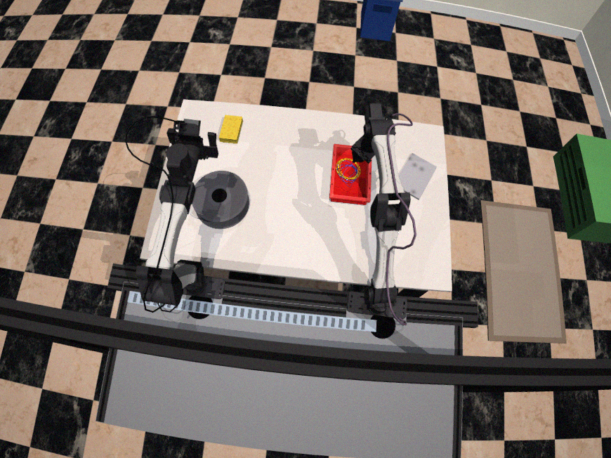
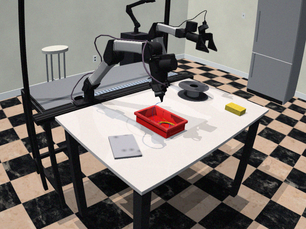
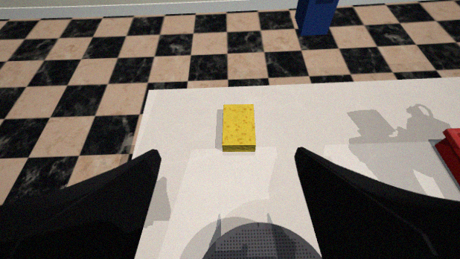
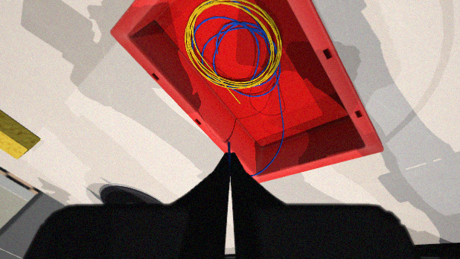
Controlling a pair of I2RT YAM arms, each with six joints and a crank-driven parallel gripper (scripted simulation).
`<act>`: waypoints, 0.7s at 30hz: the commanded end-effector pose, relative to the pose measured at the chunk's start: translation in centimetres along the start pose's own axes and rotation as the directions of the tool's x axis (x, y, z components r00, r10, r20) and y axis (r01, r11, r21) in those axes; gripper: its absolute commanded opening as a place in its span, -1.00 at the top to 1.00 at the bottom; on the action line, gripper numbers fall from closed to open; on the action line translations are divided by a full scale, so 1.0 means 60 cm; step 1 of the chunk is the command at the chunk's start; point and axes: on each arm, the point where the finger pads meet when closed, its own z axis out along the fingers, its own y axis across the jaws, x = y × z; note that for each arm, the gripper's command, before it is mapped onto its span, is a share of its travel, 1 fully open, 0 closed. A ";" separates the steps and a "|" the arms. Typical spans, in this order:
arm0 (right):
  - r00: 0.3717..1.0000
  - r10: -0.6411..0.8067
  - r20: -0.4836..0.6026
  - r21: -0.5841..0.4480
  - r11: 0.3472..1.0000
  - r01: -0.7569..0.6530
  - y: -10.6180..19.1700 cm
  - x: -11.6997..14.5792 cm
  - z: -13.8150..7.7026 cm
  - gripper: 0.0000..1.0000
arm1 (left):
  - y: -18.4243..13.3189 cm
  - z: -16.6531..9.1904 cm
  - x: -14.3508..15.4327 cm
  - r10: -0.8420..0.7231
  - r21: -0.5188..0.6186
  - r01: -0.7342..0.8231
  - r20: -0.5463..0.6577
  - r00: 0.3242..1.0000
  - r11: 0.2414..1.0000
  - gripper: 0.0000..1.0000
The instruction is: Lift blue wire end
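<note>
the right pincer (image 2: 161, 99) (image 4: 230, 155) is closed, with the blue wire (image 4: 283, 126) pinched at its tips. from there the wire bends downward, over the near-corner part of the red crate (image 1: 350, 197) (image 2: 150, 125) (image 4: 344, 67), to loops tangled with the yellow coil (image 1: 338, 171) (image 2: 165, 122) (image 4: 189, 41). the tips seem above the rim, so the coming pull should go straight up. the left pincer (image 1: 211, 145) (image 2: 211, 51) (image 3: 227, 152), wide open and empty, is farther.

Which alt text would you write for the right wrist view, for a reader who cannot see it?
The shut right gripper pinches one end of a blue wire, which runs down into a red crate. Inside, the rest of the wire lies in loose loops, tangled with a yellow coil. Part of a yellow sponge shows at the left edge.
</note>
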 end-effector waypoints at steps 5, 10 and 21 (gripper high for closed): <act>0.999 0.007 0.033 -0.043 0.999 -0.006 -0.001 -0.010 -0.023 1.00 | 0.001 0.000 -0.029 -0.008 -0.010 0.008 0.039 0.999 1.000 -1.00; 0.999 0.008 0.050 -0.067 0.998 -0.005 0.001 -0.011 -0.037 1.00 | 0.001 0.000 -0.029 -0.008 -0.010 0.008 0.039 0.999 1.000 -1.00; 0.993 0.016 0.116 -0.162 0.987 0.003 0.009 -0.013 -0.091 1.00 | 0.001 0.000 -0.029 -0.008 -0.010 0.008 0.039 0.999 1.000 -1.00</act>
